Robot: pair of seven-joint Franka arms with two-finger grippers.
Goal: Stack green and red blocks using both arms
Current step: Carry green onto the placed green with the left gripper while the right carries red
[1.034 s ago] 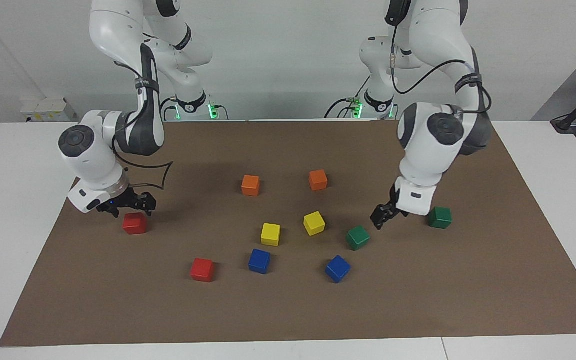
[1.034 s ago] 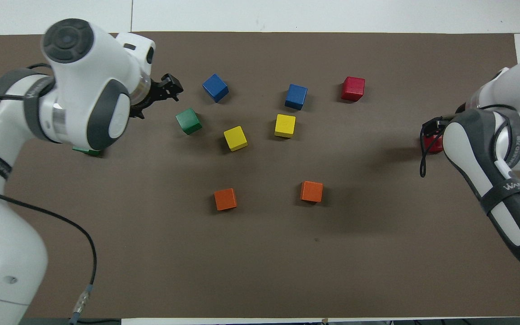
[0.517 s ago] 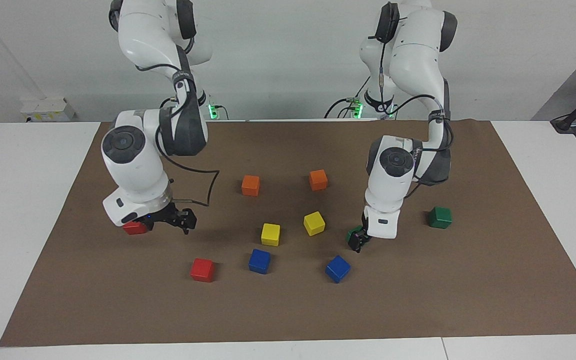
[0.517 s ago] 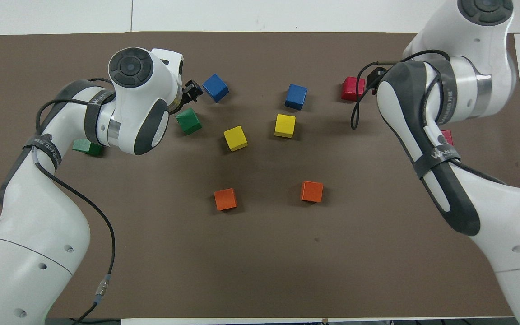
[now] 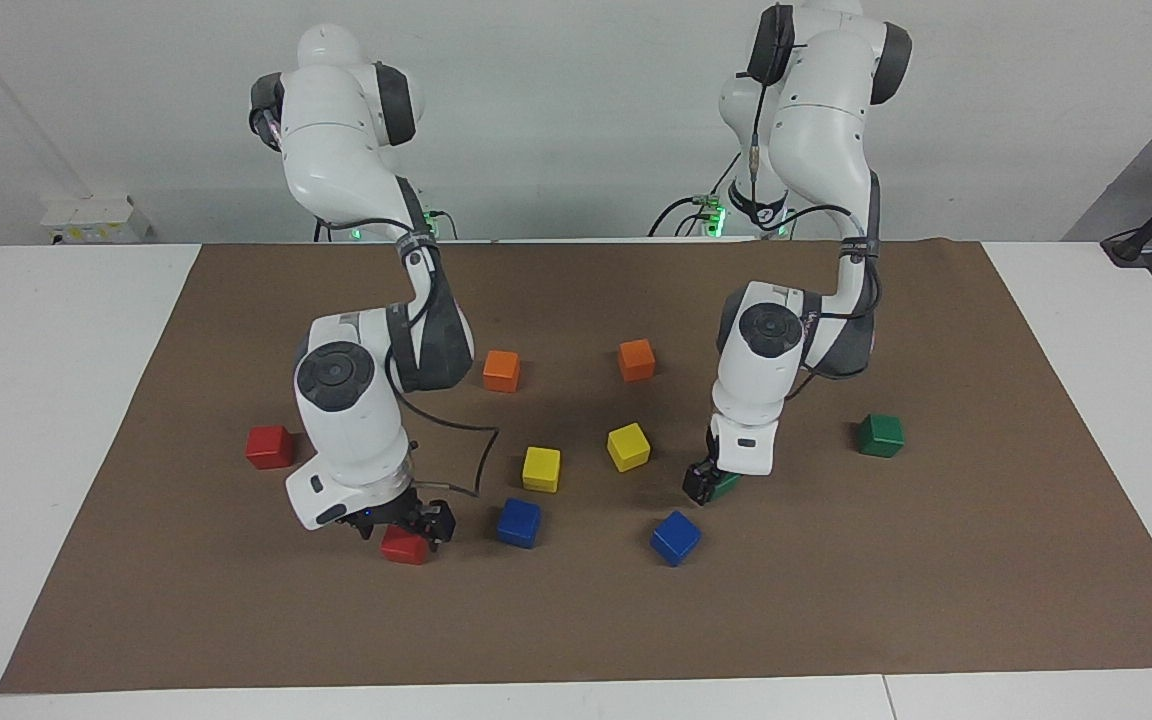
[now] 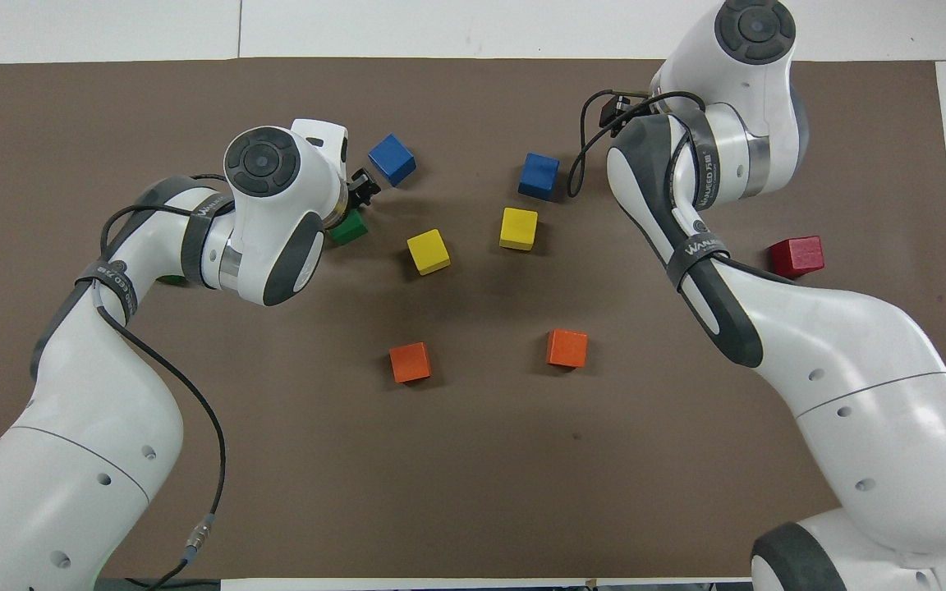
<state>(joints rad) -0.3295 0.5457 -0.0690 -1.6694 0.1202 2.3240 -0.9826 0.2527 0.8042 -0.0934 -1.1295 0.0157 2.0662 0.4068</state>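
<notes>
Blocks: one red block (image 5: 403, 546) lies farthest from the robots, under the right gripper (image 5: 406, 523); one green block (image 5: 723, 484) sits at the left gripper (image 5: 700, 485). Both grippers' fingers are apart. Second red block (image 5: 269, 446) and second green block (image 5: 880, 435) rest apart on the brown mat (image 5: 936, 600).

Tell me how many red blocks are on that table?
2. One red block sits alone toward the right arm's end of the table. The other red block lies farther from the robots, under the right gripper.
</notes>
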